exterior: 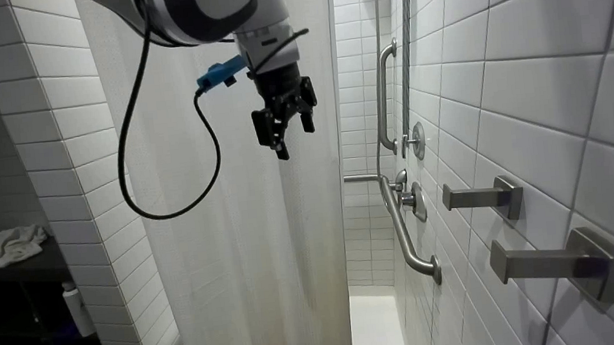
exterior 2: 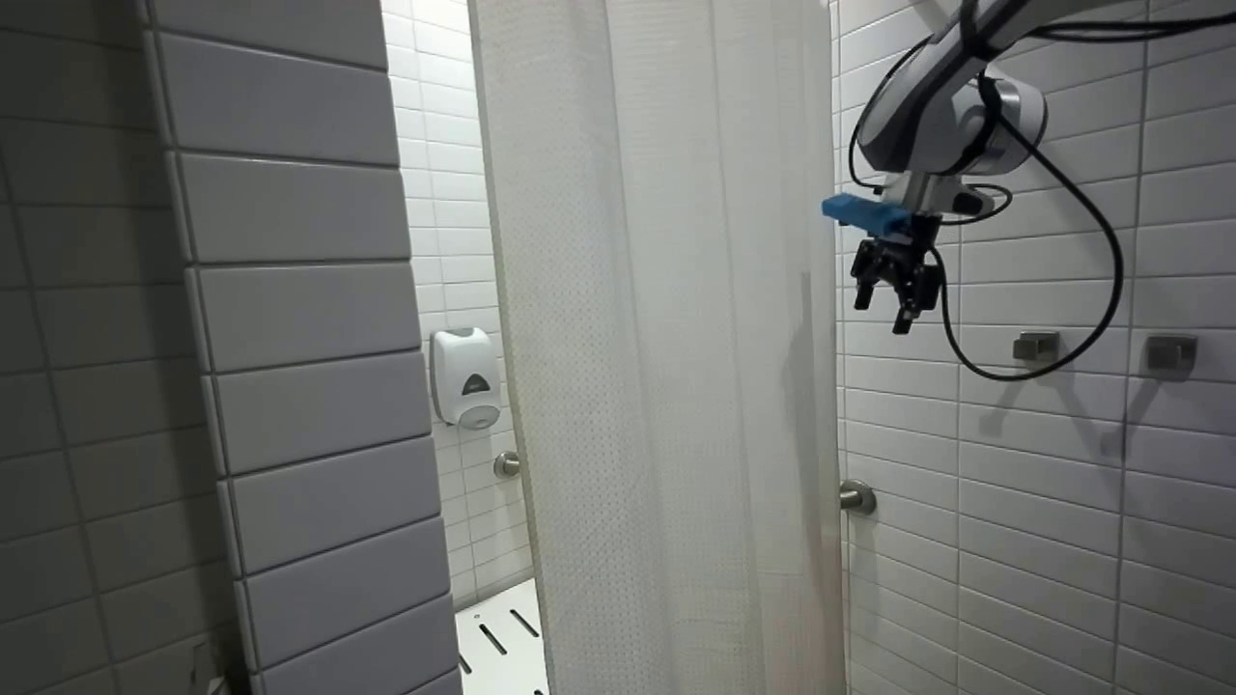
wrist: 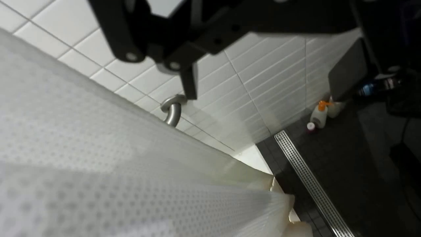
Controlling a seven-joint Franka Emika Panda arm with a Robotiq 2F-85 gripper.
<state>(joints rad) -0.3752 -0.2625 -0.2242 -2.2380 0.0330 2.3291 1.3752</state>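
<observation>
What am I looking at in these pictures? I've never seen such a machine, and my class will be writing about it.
The machine is a robot arm ending in a black gripper, which works like a simple hand. Two pictures look on from outside the robot, from different places. The third is taken from the arm's wrist, so the gripper comes in from the top.

The gripper hangs near a pale shower curtain. Its two fingers are spread and hold nothing.

In both exterior views, two metal hooks stick out from the white tiled wall. The wrist view looks down to a dark floor, where a bottle with an orange top stands near a long metal drain.
</observation>
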